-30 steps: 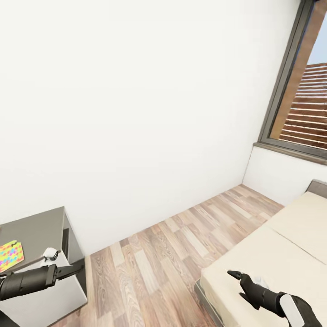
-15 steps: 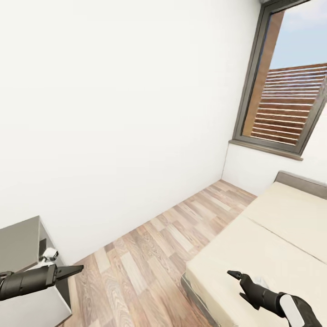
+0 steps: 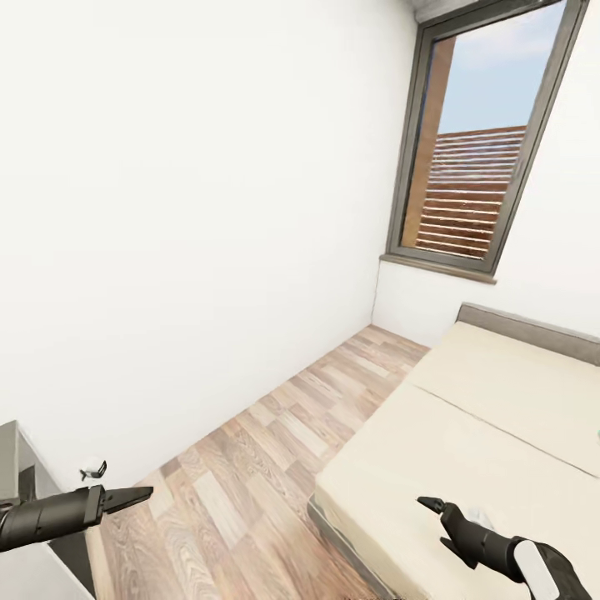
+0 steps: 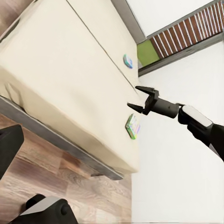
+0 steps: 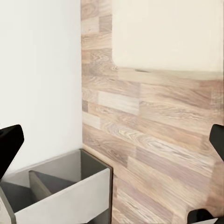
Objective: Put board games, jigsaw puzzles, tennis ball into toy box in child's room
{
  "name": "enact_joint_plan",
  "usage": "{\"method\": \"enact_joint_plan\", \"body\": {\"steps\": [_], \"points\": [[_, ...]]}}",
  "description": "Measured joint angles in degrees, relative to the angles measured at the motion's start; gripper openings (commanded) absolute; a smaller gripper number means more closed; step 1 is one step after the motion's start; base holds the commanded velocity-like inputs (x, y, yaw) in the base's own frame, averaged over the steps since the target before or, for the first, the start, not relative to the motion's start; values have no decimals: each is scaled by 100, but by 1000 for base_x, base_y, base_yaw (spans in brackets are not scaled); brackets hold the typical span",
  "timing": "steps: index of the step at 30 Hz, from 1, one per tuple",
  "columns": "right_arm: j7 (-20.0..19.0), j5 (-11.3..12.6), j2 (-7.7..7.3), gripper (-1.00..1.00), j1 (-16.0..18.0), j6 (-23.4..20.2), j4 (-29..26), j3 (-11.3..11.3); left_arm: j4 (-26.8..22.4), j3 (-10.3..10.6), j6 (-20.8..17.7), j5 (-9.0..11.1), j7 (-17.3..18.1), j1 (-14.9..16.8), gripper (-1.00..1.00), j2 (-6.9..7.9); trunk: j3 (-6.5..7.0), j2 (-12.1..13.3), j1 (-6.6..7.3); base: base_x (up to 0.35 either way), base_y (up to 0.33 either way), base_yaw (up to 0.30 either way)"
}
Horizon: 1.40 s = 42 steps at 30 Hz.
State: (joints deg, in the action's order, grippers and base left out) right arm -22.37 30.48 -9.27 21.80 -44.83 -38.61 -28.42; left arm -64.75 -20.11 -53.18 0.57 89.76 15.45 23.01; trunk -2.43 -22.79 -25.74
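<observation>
Your bed is a wide cream mattress with a seam, at 4 o'clock. In the left wrist view, two small board games lie on it, prints too small to read. Right gripper jaws apart; left gripper jaws apart too.

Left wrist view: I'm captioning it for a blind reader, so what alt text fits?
A cream bed with two small colourful game boxes, one near its edge and one farther along. The right tool hangs open over the bed, with wood floor below.
</observation>
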Motion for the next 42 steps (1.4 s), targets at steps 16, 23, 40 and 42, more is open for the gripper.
{"method": "enact_joint_plan", "body": {"steps": [16, 23, 40, 42], "points": [[-8, 7, -78, 100, -5, -9, 2, 0, 0, 0, 0, 0, 0, 0, 100, 0, 43, 0, 0, 0, 0, -283], [-7, 9, -93, 100, -8, -9, 2, 0, 0, 0, 0, 0, 0, 0, 100, 0, 62, 0, 0, 0, 0, -283], [1, 8, -99, 100, -9, -11, 9, -1, -24, 1, 17, 3, -1, 0, 100, -30, 107, 1, 0, -12, -87, -283], [1, 8, -97, 100, -9, -12, 9, -1, -24, 1, 17, 3, -1, 0, 100, -34, 112, 1, 0, -61, -263, -283]]}}
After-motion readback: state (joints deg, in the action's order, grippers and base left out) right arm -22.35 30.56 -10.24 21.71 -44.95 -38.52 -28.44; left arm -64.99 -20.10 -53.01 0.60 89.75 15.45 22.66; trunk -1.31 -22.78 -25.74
